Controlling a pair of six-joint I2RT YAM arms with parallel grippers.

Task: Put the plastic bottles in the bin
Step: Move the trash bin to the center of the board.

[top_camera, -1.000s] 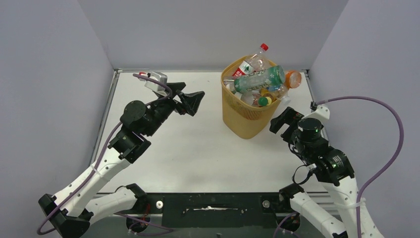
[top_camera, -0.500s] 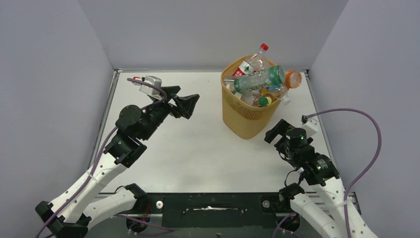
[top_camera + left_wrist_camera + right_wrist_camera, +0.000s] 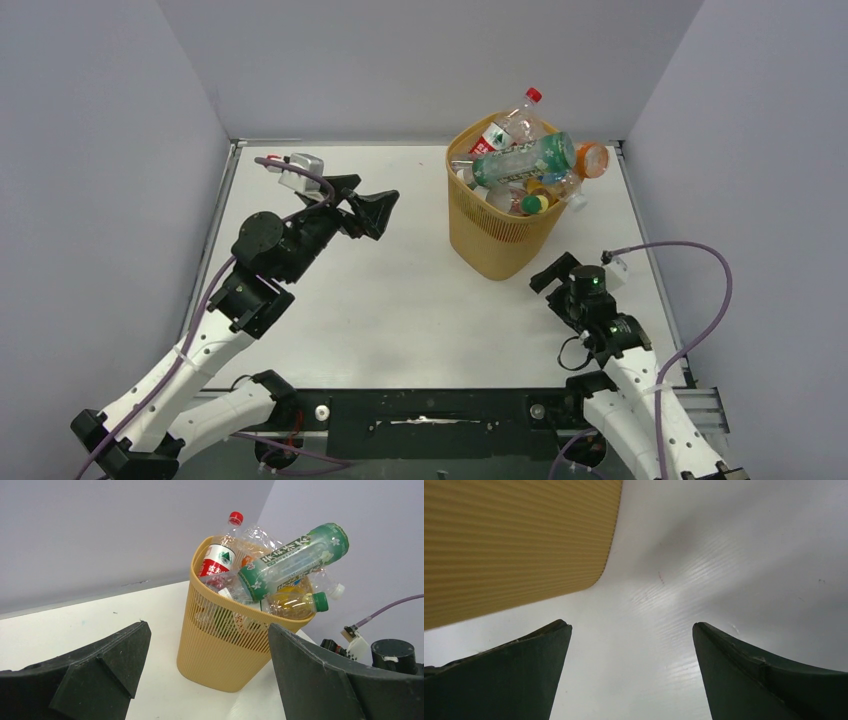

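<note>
Bin (image 3: 490,240): upright on the white table (image 3: 400,300), at its far right part; yellow-orange, with ribbed sides.
Plastic bottles (image 3: 520,165): all that can be seen are in the bin, heaped above its rim.
Green-labelled bottle (image 3: 525,158): lies across the top of the heap, its end jutting past the bin's right rim.
Red-capped bottle (image 3: 515,120): stands slanted at the back of the bin, cap uppermost.
Left gripper (image 3: 380,212): raised, well to the left of the bin and pointing at it; jaws spread wide, nothing between them.
Right gripper (image 3: 553,272): low, just in front of the bin's right foot; jaws spread wide, nothing held.
Top view only: both arms, the whole table and a bottle with an orange end (image 3: 592,160) overhanging the bin's right rim.
Left wrist view only: the bin (image 3: 220,650) side-on between the fingers of the left gripper (image 3: 208,630); label print on the green-labelled bottle (image 3: 295,557) and the red-capped bottle (image 3: 222,550); an amber bottle with a green cap (image 3: 295,605) lying on the rim; a purple cable (image 3: 385,610) right of the bin.
Right wrist view only: the bin (image 3: 514,545) seen as a ribbed wall at upper left, bare table between the fingers of the right gripper (image 3: 631,626); no bottles in this view.
Contact: neither gripper touches the bin.
</note>
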